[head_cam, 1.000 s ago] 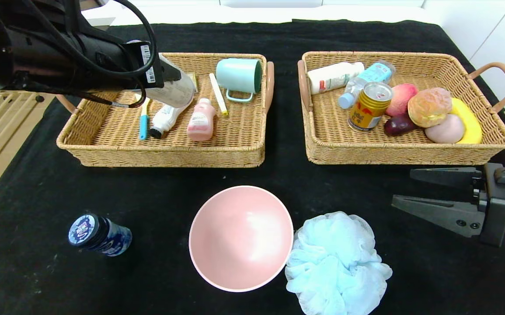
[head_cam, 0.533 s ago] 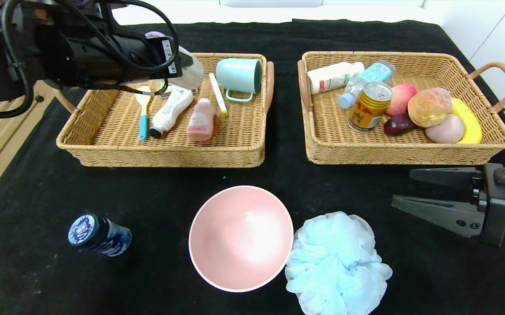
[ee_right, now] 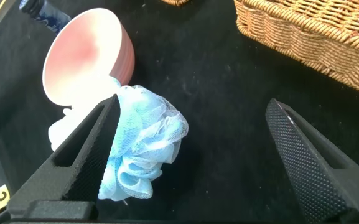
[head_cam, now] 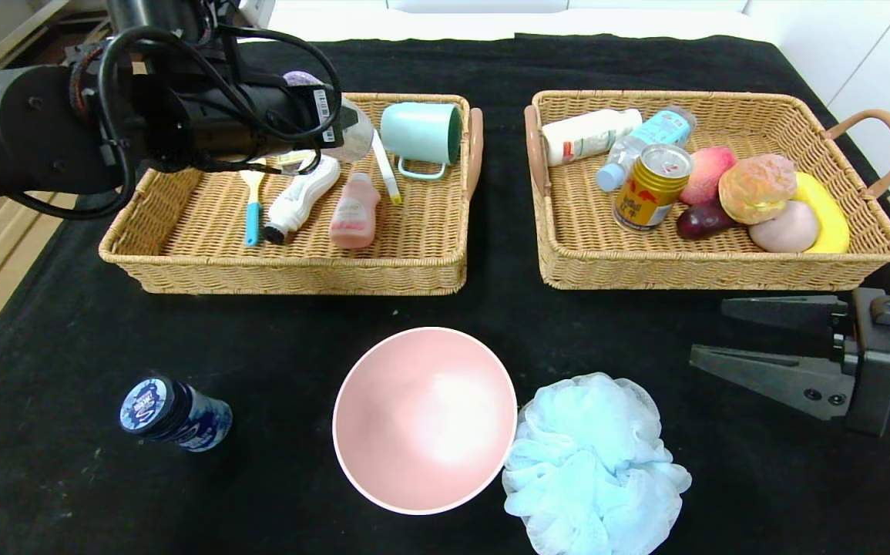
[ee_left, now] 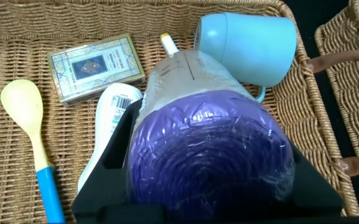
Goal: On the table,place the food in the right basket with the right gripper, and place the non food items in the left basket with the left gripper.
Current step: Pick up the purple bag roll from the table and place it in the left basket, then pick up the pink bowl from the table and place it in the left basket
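Note:
My left gripper (head_cam: 343, 123) is shut on the white canister with the purple cap (ee_left: 210, 162) and holds it over the back of the left basket (head_cam: 283, 271), beside a mint mug (head_cam: 421, 135). The pale pink bowl (head_cam: 424, 420), the light blue pouf (head_cam: 591, 462) and the dark blue jar (head_cam: 175, 414) lie on the black table (head_cam: 67, 324). The gold-and-red can (head_cam: 651, 187) and the bun (head_cam: 757, 187) are in the right basket (head_cam: 714, 271). My right gripper (head_cam: 710, 331) is open and empty at the table's right, with the pouf (ee_right: 142, 146) beyond its fingers.
The left basket holds a spoon (head_cam: 252, 204), a white tube (head_cam: 298, 196), a pink bottle (head_cam: 354, 212), a pen and a card box (ee_left: 95, 65). The right basket holds bottles, a peach, a banana and other food.
My left arm has swung toward the back and right over the left basket, carrying the canister. The right arm and the things on the table have not moved.

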Motion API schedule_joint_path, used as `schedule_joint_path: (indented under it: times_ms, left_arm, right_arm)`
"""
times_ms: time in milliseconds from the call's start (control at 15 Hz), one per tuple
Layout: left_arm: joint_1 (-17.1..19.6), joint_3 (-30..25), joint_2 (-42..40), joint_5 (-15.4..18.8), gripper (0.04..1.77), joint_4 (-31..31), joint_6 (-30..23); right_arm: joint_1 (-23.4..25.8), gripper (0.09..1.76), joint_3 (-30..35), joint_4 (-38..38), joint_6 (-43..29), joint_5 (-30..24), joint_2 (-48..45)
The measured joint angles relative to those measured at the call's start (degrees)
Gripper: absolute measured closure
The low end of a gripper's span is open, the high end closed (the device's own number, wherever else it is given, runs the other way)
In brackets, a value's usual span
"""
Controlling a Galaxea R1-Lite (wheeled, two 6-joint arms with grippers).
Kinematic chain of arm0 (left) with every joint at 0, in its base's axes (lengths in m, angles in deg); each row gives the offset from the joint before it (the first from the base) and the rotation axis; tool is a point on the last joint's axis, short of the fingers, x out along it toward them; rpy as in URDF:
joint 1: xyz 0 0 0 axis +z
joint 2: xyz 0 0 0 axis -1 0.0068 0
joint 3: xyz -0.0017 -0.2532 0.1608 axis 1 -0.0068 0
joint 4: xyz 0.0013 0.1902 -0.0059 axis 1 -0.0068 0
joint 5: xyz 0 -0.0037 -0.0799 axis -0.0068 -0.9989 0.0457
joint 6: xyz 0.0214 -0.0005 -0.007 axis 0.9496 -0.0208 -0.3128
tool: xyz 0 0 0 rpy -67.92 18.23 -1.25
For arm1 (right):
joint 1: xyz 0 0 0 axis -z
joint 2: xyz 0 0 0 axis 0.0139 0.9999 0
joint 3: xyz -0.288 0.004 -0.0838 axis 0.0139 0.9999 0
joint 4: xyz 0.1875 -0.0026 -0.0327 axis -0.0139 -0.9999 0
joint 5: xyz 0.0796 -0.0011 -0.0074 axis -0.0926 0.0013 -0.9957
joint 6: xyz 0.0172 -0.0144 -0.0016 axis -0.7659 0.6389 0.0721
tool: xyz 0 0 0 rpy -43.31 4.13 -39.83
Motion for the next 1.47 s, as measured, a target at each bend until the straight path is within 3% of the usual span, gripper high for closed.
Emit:
schedule_joint_path:
  times_ms: [67,400,867,1267,1467]
  left_arm:
    - [0.05,0.04,0.12,0.5,0.83,0.52,0.02]
    - [-0.01,-0.11,0.17,0.67,0.47,0.74,-0.24]
    - [-0.37,-1.84,-1.35,0.34,0.25,0.49,-0.39]
    - [-1.11,-12.59,-9.86,0.37,0.17,-0.04,-0.17]
    - [-3.18,-17.27,-14.6,0.22,0.14,-0.59,0.0]
  right_arm:
    - [-0.01,0.14,0.0,0.0,0.0,0.02,0.0]
    - [-0.54,0.14,0.17,0.05,0.0,0.02,-0.05]
    - [-0.78,0.14,0.3,0.0,0.0,0.0,-0.05]
    - [-1.94,0.14,0.83,0.0,0.06,0.11,-0.11]
    - [-2.02,0.14,0.89,0.0,0.09,0.09,-0.16]
